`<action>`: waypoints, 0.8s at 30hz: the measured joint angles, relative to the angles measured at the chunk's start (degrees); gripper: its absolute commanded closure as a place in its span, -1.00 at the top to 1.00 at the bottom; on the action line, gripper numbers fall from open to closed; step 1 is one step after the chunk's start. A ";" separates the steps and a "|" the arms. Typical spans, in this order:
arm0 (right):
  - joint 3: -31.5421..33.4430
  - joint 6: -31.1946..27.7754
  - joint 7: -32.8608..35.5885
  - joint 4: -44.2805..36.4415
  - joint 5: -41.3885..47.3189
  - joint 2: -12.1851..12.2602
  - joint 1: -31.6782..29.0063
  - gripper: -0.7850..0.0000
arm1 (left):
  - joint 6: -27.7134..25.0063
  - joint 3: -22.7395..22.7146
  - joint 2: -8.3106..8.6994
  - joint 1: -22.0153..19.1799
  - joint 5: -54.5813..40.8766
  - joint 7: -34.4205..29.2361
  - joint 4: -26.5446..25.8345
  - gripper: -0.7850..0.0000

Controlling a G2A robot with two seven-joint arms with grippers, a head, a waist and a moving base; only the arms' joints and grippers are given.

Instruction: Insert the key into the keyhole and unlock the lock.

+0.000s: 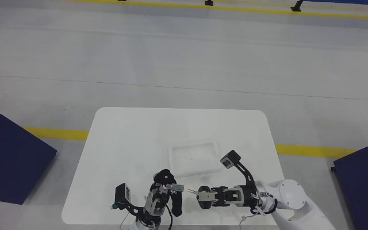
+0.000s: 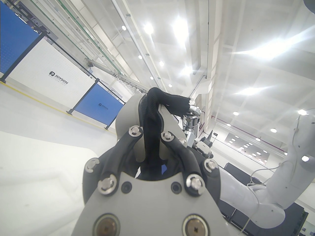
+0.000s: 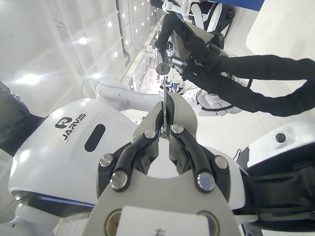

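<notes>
- The right gripper was pressed together on the key. It pinched the flat blade edge-on, and the blade stuck out past the fingertips toward the lock.
- The key tip sat at the rim of the lock's round silver face. Whether it touched, I could not tell. The dark keyhole on that face showed uncovered, so I judged the key not yet entered.
- The left gripper was clamped on the lock's black-sleeved chain, beside the lock body. It held the lock off the table, with the face turned toward the key.
- In the top view the two grippers faced each other close together over the near edge, the lock to the left and the key to the right. A shallow white tray lay just beyond them on the far side.
- Step in hand, as judged: final alignment before insertion.
- To do it well: shift the tip from the rim to the slot and match the blade's plane to the slot. Then push straight along the blade's axis, with the lock kept steady.
- Risk: the pinch is thin, so the key may pivot between the pads if the tip catches on the face. Advance slowly, and turn only once the key is fully seated.
</notes>
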 measured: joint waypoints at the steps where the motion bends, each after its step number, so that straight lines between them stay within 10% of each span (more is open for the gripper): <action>1: -0.12 -0.20 -0.24 -0.07 -0.27 -0.03 0.09 -1.00 | 0.00 0.00 0.00 0.00 0.00 0.00 0.00 -1.00; 24: -1.68 -2.92 -2.95 -1.66 -2.92 -0.42 0.50 -1.00 | 0.02 0.00 0.00 0.00 -0.01 0.01 0.00 -1.00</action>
